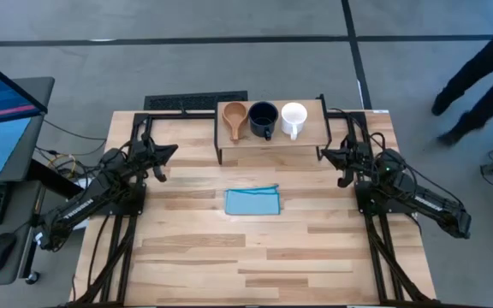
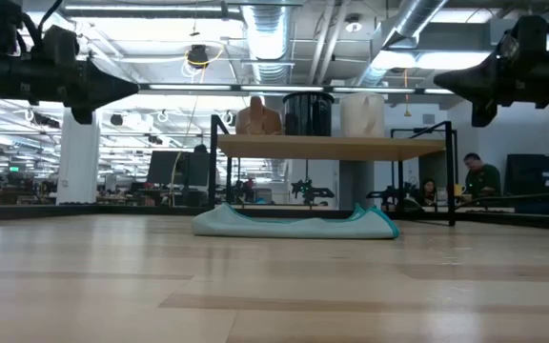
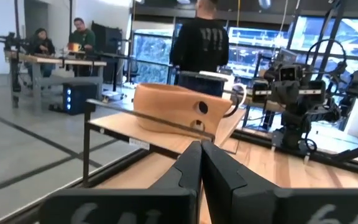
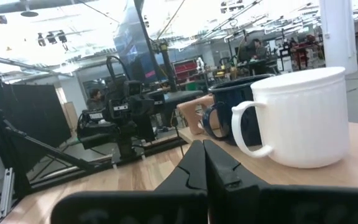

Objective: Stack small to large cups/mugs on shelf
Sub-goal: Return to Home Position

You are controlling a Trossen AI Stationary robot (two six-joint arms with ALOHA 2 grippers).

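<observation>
Three cups stand in a row on the shelf [image 1: 311,137] at the table's far edge: the tan wooden cup [image 1: 234,115] on the left, the dark navy mug [image 1: 263,117] in the middle, the white mug [image 1: 294,117] on the right. Each rests on its base on the board. My left gripper [image 1: 171,152] hovers left of the shelf, shut and empty; its wrist view shows the wooden cup [image 3: 179,109] ahead. My right gripper [image 1: 324,154] hovers right of the shelf, shut and empty, with the white mug [image 4: 300,118] and navy mug [image 4: 229,115] ahead in its wrist view.
A blue folded cloth [image 1: 252,202] lies on the table in front of the shelf, between the two arms. The shelf's thin black legs [image 2: 219,171] stand near both grippers. A person [image 1: 478,73] walks beyond the table's far right corner; other people sit in the room behind.
</observation>
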